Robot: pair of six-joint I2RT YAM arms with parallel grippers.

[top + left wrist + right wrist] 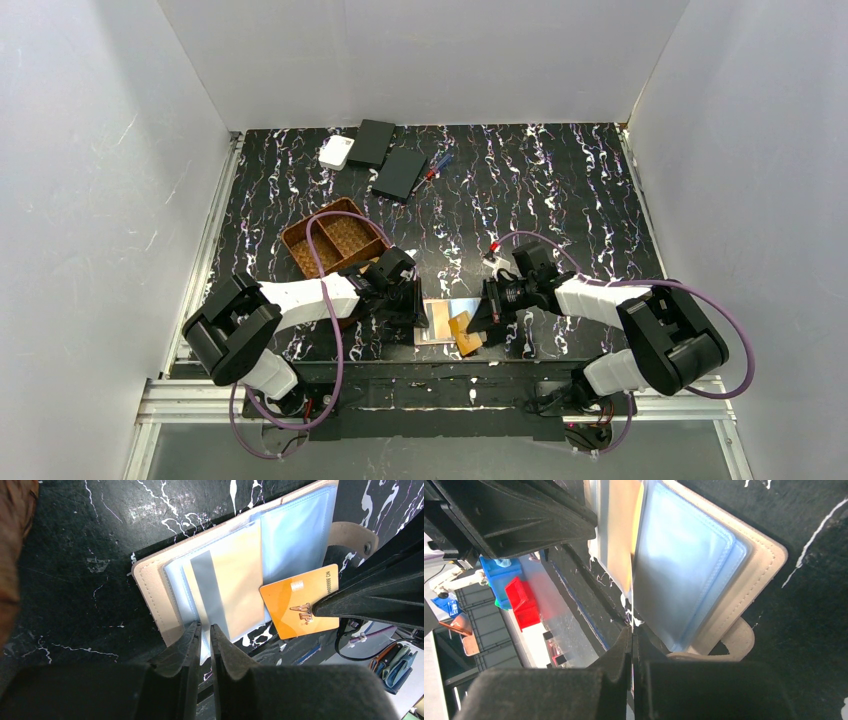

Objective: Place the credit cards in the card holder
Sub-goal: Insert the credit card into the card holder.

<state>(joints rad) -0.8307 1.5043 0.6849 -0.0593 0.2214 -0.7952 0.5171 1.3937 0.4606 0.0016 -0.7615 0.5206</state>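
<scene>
The tan card holder (437, 320) lies open at the table's near edge, its clear pockets up. In the left wrist view its tan rim (150, 587) and clasp tab (350, 532) show, and a beige card with a grey stripe (225, 590) sits in a pocket. My left gripper (205, 627) is shut on the edge of a clear pocket leaf. My right gripper (631, 632) is shut on an orange-gold credit card (300, 607), held tilted over the holder's right half (764, 565). Both grippers (420, 305) (487, 305) flank the holder.
A brown woven tray (335, 240) stands behind my left arm. A white box (336, 152), two flat black boxes (372, 142) (400, 173) and pens (435, 165) lie at the back. A small red-and-white item (492, 252) is behind my right gripper.
</scene>
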